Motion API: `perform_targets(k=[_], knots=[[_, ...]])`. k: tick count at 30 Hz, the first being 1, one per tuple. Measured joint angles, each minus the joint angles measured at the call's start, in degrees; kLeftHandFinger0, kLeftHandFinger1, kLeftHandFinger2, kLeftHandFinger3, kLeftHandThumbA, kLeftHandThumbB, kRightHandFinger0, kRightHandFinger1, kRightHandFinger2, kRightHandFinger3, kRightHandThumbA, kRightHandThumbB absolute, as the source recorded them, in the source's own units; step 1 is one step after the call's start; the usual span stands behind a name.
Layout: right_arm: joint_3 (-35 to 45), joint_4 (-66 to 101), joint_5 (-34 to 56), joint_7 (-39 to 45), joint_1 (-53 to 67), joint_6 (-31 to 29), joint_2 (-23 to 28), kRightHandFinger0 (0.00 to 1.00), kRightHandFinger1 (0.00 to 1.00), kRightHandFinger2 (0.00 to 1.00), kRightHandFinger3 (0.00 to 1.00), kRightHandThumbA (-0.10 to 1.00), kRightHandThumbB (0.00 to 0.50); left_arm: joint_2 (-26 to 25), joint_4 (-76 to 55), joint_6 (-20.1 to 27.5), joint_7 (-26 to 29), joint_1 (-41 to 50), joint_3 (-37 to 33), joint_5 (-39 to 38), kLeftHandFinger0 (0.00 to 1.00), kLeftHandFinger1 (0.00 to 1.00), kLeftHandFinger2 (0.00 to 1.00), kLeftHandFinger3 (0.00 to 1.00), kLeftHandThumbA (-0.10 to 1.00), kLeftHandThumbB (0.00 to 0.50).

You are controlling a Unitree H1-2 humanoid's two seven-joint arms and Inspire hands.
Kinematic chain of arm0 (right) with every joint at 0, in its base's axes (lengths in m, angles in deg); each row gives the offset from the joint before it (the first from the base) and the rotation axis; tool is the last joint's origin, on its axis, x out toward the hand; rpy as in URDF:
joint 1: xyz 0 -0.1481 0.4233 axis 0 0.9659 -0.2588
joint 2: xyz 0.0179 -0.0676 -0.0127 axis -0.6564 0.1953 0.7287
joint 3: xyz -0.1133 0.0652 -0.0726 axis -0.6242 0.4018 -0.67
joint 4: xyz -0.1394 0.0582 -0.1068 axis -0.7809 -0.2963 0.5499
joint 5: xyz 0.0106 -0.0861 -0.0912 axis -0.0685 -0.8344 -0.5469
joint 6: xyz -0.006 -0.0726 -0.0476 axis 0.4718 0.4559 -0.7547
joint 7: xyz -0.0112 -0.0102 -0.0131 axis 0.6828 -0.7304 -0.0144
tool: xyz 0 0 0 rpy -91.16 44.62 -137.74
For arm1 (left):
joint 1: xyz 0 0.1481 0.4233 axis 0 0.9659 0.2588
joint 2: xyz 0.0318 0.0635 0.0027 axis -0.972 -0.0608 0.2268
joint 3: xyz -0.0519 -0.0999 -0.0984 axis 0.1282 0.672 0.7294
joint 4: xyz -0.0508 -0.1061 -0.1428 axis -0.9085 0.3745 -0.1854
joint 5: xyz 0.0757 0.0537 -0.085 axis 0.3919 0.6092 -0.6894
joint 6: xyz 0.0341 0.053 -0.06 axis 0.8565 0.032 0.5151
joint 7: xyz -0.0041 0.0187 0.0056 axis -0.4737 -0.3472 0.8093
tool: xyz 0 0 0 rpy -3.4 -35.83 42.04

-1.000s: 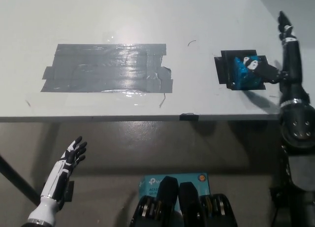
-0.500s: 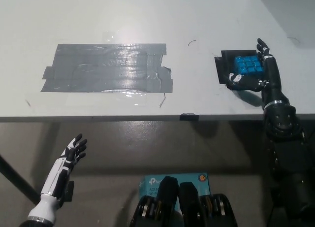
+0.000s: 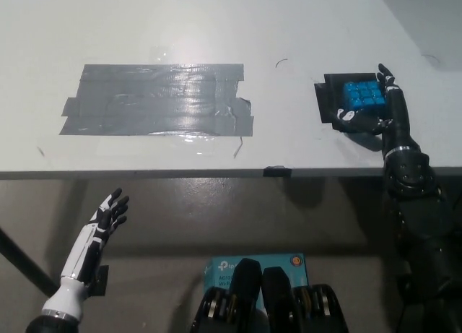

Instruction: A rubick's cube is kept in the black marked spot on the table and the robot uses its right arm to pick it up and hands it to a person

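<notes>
White desk fills the upper frame; its front edge crosses mid-frame, with dark floor below. We count one large grey tape patch centre-left and one black marked spot at right. One blue rubick's cube sits on that spot, the black right hand wrapped around it. White left hand rests lower left, fingers spread, holding nothing.

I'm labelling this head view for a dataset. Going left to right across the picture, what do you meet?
White left hand, low and off the table → wide grey tape patch on the table → small black tape mark → blue cube, with the black right hand at it.
</notes>
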Motion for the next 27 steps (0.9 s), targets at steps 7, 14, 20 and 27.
perform_targets(k=[7, 14, 20, 27], knots=[[0.0, -3.6, 1.0, -0.8, -1.5, -1.8, 0.0, 1.00, 1.00, 1.00, 1.00, 0.90, 0.458, 0.0, 0.0, 0.0, 0.0, 0.0, 0.0, 0.0, 1.00, 1.00, 1.00, 1.00, 1.00, 0.232], [-5.4, -12.0, -1.4, -5.9, -5.9, -1.4, 0.3, 0.06, 0.22, 0.37, 0.41, -0.10, 0.296, 0.0, 0.0, -0.1, 0.0, -0.6, 0.0, 0.0, 1.00, 1.00, 1.00, 1.00, 1.00, 0.219], [-15.5, -17.2, -7.3, -12.0, -8.3, 0.7, 1.8, 0.00, 0.20, 0.39, 0.35, -0.10, 0.298, 0.0, 0.0, -0.1, 0.0, -0.9, 0.1, 0.0, 1.00, 1.00, 1.00, 1.00, 1.00, 0.235], [-20.4, -19.6, -10.0, -16.2, -8.7, 0.9, 1.9, 0.00, 0.38, 0.74, 0.51, -0.10, 0.259, 0.0, 0.0, -0.1, 0.0, -1.2, 0.1, 0.0, 1.00, 1.00, 1.00, 1.00, 1.00, 0.218]])
